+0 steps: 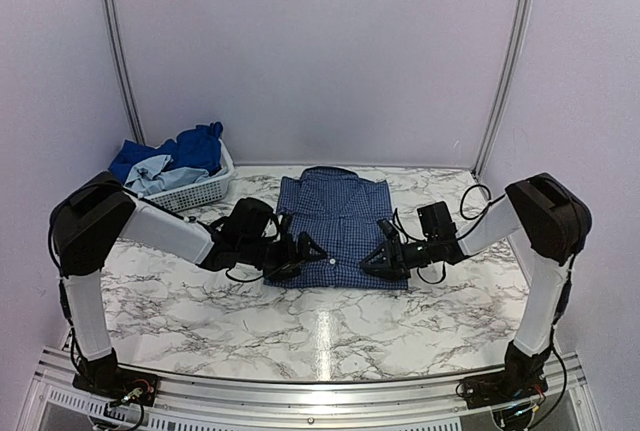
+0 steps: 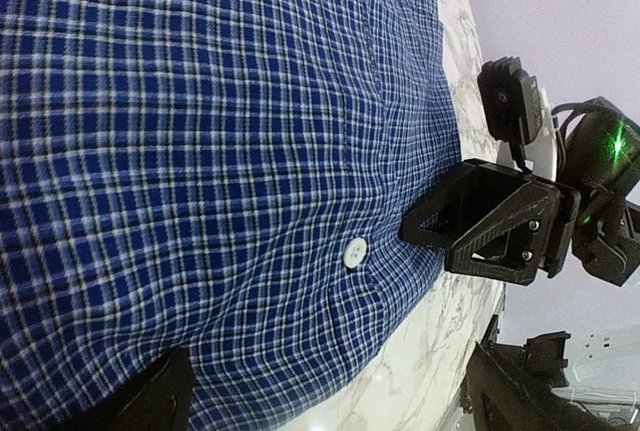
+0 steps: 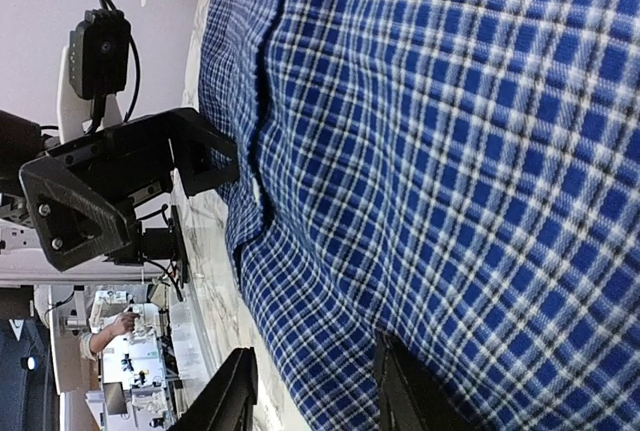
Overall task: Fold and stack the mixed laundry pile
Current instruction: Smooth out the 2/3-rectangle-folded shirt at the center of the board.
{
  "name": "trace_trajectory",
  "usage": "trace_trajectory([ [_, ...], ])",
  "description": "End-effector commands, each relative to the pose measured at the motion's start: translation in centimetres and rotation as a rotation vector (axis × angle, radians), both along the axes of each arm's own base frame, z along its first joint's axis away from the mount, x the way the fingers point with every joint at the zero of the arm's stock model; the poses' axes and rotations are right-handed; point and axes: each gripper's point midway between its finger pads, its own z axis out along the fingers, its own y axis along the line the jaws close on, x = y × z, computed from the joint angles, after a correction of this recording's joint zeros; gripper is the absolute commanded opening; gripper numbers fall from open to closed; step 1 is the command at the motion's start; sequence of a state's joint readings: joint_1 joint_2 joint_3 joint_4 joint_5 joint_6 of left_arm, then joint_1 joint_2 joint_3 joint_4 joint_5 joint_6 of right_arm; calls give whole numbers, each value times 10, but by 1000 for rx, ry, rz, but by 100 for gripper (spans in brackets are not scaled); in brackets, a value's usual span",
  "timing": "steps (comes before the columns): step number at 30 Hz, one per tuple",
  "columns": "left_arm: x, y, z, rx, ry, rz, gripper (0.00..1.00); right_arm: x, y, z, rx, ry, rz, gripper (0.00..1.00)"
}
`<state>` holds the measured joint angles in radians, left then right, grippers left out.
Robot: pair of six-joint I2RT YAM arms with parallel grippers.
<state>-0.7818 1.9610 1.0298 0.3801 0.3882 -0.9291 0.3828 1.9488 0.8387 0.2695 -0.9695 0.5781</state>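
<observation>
The navy small-check shirt (image 1: 335,226) lies folded flat at the table's middle, collar toward the back wall. My left gripper (image 1: 305,251) is wide open at its near left hem. In its wrist view one finger (image 2: 150,396) hangs over the checked cloth (image 2: 200,151) and the other over bare marble. My right gripper (image 1: 383,254) is at the near right hem with its jaws partly closed. One finger (image 3: 400,391) rests on the cloth (image 3: 450,151) and the other (image 3: 235,391) stands just off the hem over marble. Royal blue clothes (image 1: 195,146) and a pale blue T-shirt (image 1: 155,173) lie heaped in the basket.
The white slatted basket (image 1: 205,191) stands at the back left, close to the left arm's elbow. The two grippers face each other across the shirt's near edge, a short gap apart. Pale walls close in the back and sides. A metal rail (image 1: 320,391) runs along the front.
</observation>
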Motion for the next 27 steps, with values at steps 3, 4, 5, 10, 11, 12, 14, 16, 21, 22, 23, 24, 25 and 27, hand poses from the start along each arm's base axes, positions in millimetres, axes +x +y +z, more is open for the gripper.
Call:
trace_trajectory([
  [3, -55, 31, -9, 76, 66, 13, 99, -49, -22, -3, -75, 83, -7, 47],
  [4, -61, 33, -2, 66, 60, 14, 99, -52, -23, 11, -67, 54, -1, 48],
  [5, -64, 35, 6, 54, 51, 16, 99, -54, -25, 23, -68, 27, 1, 51],
  [10, -56, 46, 70, 45, -128, 43, 99, -42, -32, 103, -120, -219, 7, 74],
  [11, -51, 51, 82, 83, -174, 49, 99, -37, -34, 117, -137, -268, 2, 79],
  [12, -45, 52, 95, 120, -223, 48, 99, -33, -35, 129, -152, -312, -3, 84],
  [14, -33, 54, 115, 187, -296, 43, 99, -23, -38, 149, -170, -396, -19, 97],
  [16, -24, 46, 134, 175, -350, 6, 99, -5, -44, 160, -184, -438, -78, 98],
  [21, 10, 19, 134, 97, -267, -90, 99, 39, -68, 167, 13, -301, -182, 99],
  [22, 4, 6, 135, -17, -202, -151, 99, 35, -64, 167, 95, -261, -144, 98],
  [23, 3, -2, 139, -108, -197, -158, 99, 32, -58, 169, 164, -246, -115, 99],
  [24, 3, -5, 138, -147, -194, -142, 99, 28, -54, 167, 202, -224, -104, 99],
  [25, 1, -9, 133, -148, -184, -142, 99, 22, -48, 164, 224, -211, -89, 99],
  [27, 0, -15, 114, -117, -148, -152, 99, 16, -37, 148, 207, -168, -64, 98],
])
